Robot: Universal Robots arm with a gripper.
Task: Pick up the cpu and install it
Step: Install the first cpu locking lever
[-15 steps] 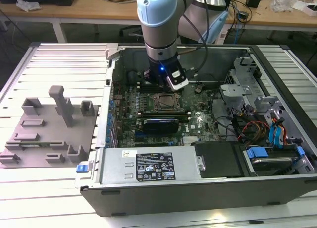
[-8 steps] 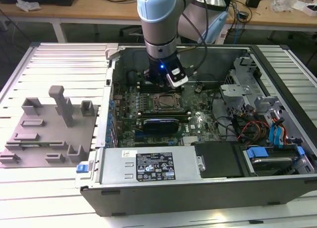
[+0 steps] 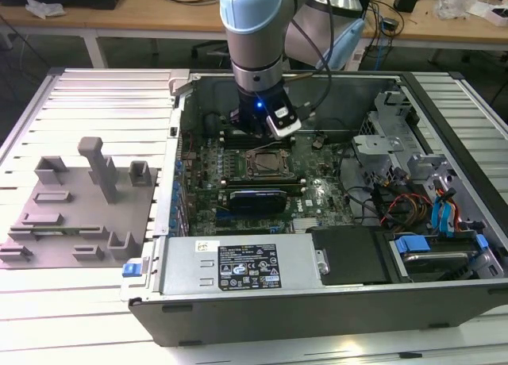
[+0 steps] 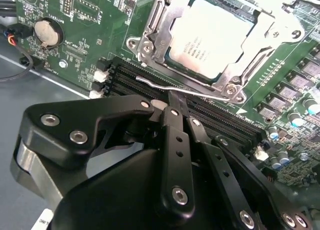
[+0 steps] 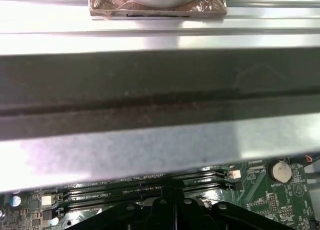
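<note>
The cpu (image 4: 216, 34) is sitting in its socket (image 4: 150, 37); the gripper (image 4: 175, 106), fingers pressed together and holding nothing, is hovering just beside it.

Over the socket: the cpu (image 4: 215, 32) lies in the socket frame (image 4: 150, 37), open from above.
Beside the socket: the gripper (image 4: 175, 102) sits pressed together over the memory slots (image 4: 150, 85), near a thin metal latch lever (image 4: 185, 91).
Case wall: the grey case wall (image 5: 160, 140) stands close behind the gripper.
Case right side: drive cages (image 3: 397, 143) and cables (image 3: 413, 202) crowd it.
</note>
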